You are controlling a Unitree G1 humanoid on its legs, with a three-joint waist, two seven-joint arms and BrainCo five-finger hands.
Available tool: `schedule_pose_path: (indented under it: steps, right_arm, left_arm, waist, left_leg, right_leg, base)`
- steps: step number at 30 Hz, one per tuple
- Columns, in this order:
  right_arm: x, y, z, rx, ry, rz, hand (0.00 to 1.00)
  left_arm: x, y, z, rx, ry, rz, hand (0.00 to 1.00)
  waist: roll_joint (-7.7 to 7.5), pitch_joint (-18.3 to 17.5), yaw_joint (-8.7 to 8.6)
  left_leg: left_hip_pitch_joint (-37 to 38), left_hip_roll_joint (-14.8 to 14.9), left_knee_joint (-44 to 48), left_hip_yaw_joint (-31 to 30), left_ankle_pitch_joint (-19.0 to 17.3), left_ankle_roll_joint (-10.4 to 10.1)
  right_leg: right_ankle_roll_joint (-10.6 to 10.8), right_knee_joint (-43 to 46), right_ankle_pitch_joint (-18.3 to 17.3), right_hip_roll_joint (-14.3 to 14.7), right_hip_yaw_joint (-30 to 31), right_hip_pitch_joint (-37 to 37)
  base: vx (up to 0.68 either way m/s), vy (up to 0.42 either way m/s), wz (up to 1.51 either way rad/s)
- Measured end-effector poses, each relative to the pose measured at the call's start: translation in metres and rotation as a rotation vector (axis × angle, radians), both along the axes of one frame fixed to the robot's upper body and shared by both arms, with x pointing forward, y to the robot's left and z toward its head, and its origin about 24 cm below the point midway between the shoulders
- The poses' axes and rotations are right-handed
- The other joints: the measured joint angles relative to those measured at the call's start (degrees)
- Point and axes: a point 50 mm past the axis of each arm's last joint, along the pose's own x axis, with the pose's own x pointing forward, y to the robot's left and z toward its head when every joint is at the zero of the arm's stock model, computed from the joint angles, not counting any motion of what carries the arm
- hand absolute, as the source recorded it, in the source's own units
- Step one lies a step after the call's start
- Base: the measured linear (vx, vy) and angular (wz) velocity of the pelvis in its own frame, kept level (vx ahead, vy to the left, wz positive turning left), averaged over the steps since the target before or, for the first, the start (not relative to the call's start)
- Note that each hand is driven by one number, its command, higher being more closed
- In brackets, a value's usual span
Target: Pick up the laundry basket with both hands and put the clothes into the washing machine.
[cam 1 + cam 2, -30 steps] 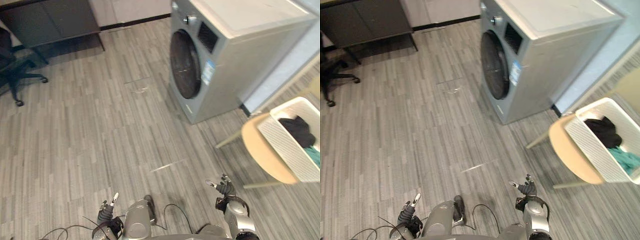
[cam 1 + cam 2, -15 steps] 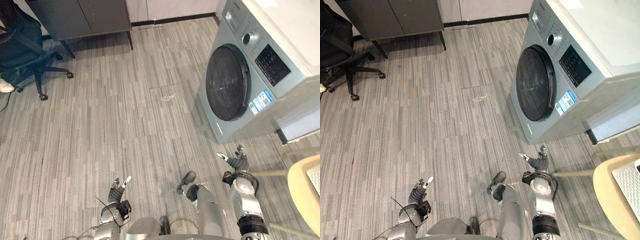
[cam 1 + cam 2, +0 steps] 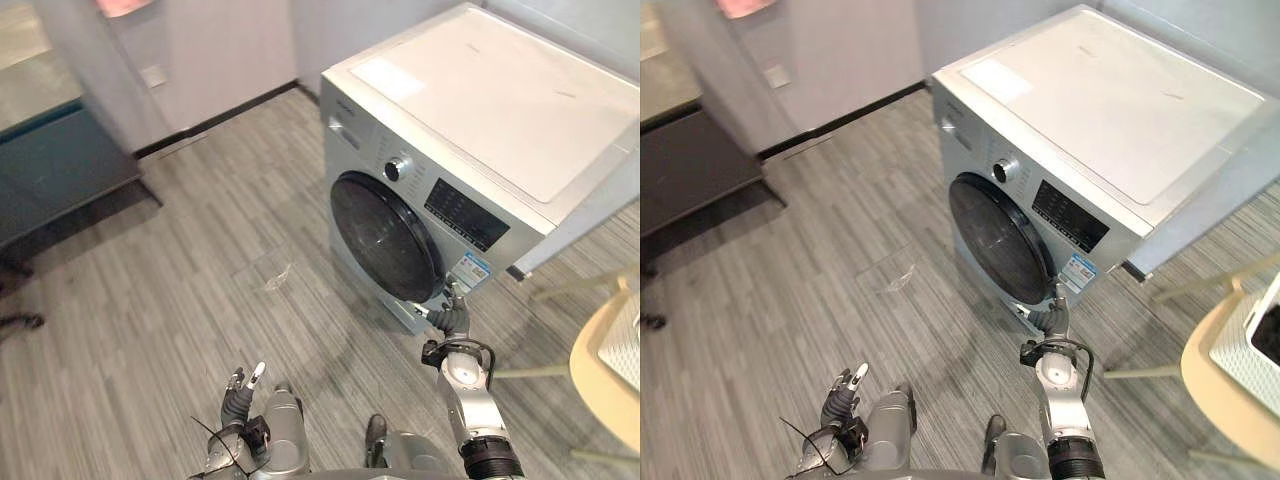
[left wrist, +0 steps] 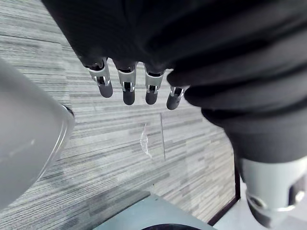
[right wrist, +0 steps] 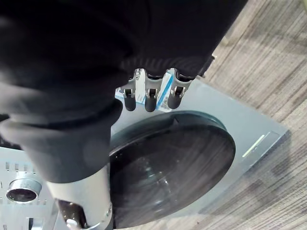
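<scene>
The camera had swung round to face the washing machine (image 3: 480, 100), whose door (image 3: 385, 235) was shut. The laundry basket (image 3: 1245, 350) sat on a chair (image 3: 1205, 378) well apart from the machine, untouched. The right hand (image 3: 450, 318) hung just before the machine and the left hand (image 3: 243, 392) farther from it, both relaxed and empty. Pickup was judged not yet begun.
</scene>
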Motion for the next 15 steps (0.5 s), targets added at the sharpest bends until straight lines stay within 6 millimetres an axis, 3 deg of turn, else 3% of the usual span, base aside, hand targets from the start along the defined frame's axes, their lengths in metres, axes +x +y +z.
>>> schedule_pose_path:
  steps: [1,2,3,5,7,10,15]
  right_arm:
    - [0.001,-0.004,0.002,-0.029,-0.002,-0.017,0.00]
    - [0.001,-0.003,0.002,-0.028,-0.003,-0.020,0.00]
    - [0.005,0.005,0.011,-0.015,-0.047,-0.019,0.00]
    - [0.018,0.018,0.029,-0.028,-0.116,0.019,0.00]
    - [0.033,0.033,0.047,-0.036,-0.186,0.068,0.00]
    - [0.056,0.040,0.079,-0.054,-0.294,0.081,0.00]
    - [0.085,0.018,0.104,-0.136,-0.338,-0.039,0.00]
  left_arm:
    - [0.007,-0.004,0.002,-0.002,-0.018,-0.029,0.00]
    - [0.011,-0.003,0.005,0.006,-0.036,-0.029,0.00]
    - [0.016,0.002,0.010,0.026,-0.071,-0.029,0.00]
    - [0.018,0.004,0.011,0.041,-0.077,-0.033,0.00]
    - [0.019,0.007,0.013,0.055,-0.084,-0.041,0.00]
    - [0.036,0.008,0.021,0.082,-0.140,-0.037,0.00]
    - [0.045,-0.002,0.019,0.060,-0.138,-0.034,0.00]
  waist:
    - [0.81,0.8,-0.80]
    - [-0.39,0.7,-1.20]
    - [-2.26,0.4,-1.00]
    - [-2.52,0.5,0.07]
    - [-2.70,1.5,1.73]
    - [-2.72,5.8,1.83]
    - [-1.98,8.0,1.96]
  left_leg:
    - [-0.6,-0.4,1.5,0.8,-0.8,-1.4]
    - [-0.9,-1.9,1.4,2.0,-1.2,-0.9]
    - [-2.1,-4.8,1.4,5.3,-2.4,1.3]
    - [-3.6,-6.1,3.0,10.0,-3.8,3.7]
    - [-3.7,-6.3,4.1,14.4,-4.8,5.2]
    - [-3.3,-7.1,5.6,16.7,-5.3,5.9]
    - [-6.5,-7.7,4.8,16.3,-5.0,6.2]
  right_leg:
    - [2.7,1.9,-1.7,-1.6,0.8,-0.9]
    - [3.7,3.2,-2.3,-3.9,0.7,-2.1]
    - [6.0,4.6,-2.6,-7.7,2.2,-5.2]
    - [7.9,3.3,-0.8,-10.1,5.1,-7.6]
    - [8.9,2.5,1.6,-12.5,4.2,-9.3]
    - [9.4,4.1,2.4,-14.7,3.0,-10.1]
    - [9.5,6.6,2.3,-15.5,2.1,-14.6]
  base:
    - [0.10,0.402,-0.35]
    - [0.10,0.454,-0.36]
    - [0.10,0.378,-0.43]
    - [0.09,0.322,-0.79]
    - [0.06,0.319,-0.99]
    - [-0.01,0.183,-0.32]
    - [-0.11,0.006,0.04]
